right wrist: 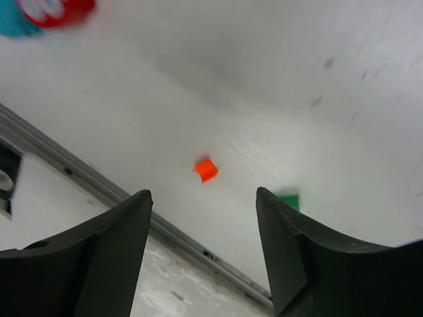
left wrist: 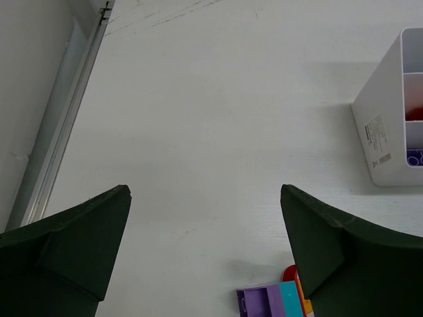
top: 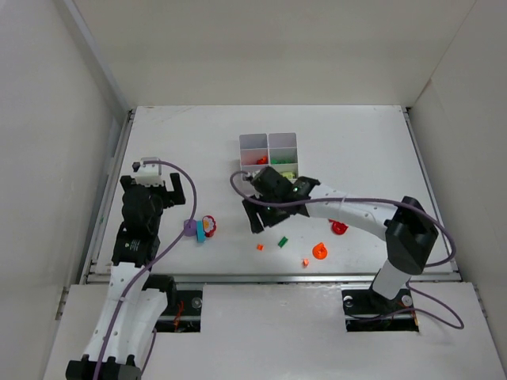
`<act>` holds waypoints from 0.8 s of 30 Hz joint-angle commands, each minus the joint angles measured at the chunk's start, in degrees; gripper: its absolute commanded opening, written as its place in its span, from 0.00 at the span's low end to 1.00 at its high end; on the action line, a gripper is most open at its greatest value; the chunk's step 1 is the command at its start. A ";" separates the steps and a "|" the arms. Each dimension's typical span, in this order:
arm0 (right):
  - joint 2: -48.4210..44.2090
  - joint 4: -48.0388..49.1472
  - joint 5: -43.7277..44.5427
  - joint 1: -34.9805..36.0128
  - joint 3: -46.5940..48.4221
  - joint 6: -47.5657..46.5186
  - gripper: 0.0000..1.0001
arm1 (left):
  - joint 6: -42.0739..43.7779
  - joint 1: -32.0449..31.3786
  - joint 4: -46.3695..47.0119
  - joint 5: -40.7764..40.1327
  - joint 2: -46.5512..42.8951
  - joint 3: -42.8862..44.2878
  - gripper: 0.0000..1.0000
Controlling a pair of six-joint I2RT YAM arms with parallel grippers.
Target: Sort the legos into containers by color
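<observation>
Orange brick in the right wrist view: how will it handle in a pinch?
Orange brick looks like hard plastic, so probably stiff. Tiny against the open right gripper, so likely light, and apt to skid on the smooth table if one finger lands first.

White table (top: pixel 356 150); metal rail (top: pixel 111 186) along left edge; white walls (top: pixel 47 119) around.

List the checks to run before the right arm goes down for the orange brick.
1. Right end effector open, empty: ok.
2. Orange brick lying free, nothing touching it: ok.
3. Green brick apart from the orange one: ok.
4. Left end effector open, empty, away from the right arm: ok.
5. Tray near rows in the top view for the drop: not ok, the right arm covers them.
</observation>
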 commanded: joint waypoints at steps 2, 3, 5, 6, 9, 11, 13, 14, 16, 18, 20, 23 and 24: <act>-2.06 4.67 -4.48 0.92 -9.50 12.55 0.67 | -1.21 0.27 2.72 1.80 -1.56 -0.22 0.95; -3.11 6.00 -4.48 0.93 -10.66 18.41 0.65 | -1.21 0.27 2.72 1.80 -2.17 -0.22 0.95; -3.65 10.21 -3.77 0.93 -13.12 23.28 0.62 | -1.21 -0.25 2.72 1.80 -2.70 -0.75 0.95; -4.17 12.67 -2.64 0.93 -13.92 27.83 0.60 | -1.21 -0.26 2.72 1.80 -2.71 -0.75 0.95; -2.52 12.88 2.53 2.50 -12.62 31.90 0.60 | -1.21 -1.57 2.72 1.28 -2.71 -0.75 0.95; -1.29 11.82 9.46 4.78 -11.03 34.63 0.60 | -1.21 -2.10 2.72 1.28 -2.71 -1.35 0.95; 2.05 9.10 10.38 6.47 -8.40 37.44 0.60 | -1.21 -2.72 3.42 1.28 -2.71 -1.97 0.95; 3.11 7.79 11.25 7.16 -7.69 38.50 0.60 | -1.21 -3.41 3.42 1.28 -2.71 -1.98 0.95; 4.69 1.75 15.02 7.96 -6.55 41.74 0.59 | -1.21 -4.04 3.95 1.28 -3.23 -2.50 0.95; 4.70 -1.27 17.92 8.49 -7.32 47.54 0.58 | -1.21 -4.56 3.95 0.75 -3.23 -2.50 0.95; 1.91 -0.41 18.46 8.49 -10.65 51.23 0.58 | -1.21 -5.18 3.95 0.13 -3.84 -3.02 0.95; 0.57 1.97 18.99 8.49 -12.25 51.78 0.58 | -1.73 -5.79 4.48 0.13 -3.85 -3.03 0.95; 1.35 1.97 18.99 8.49 -12.25 51.78 0.58 | -1.73 -5.79 4.48 0.13 -4.37 -3.03 0.95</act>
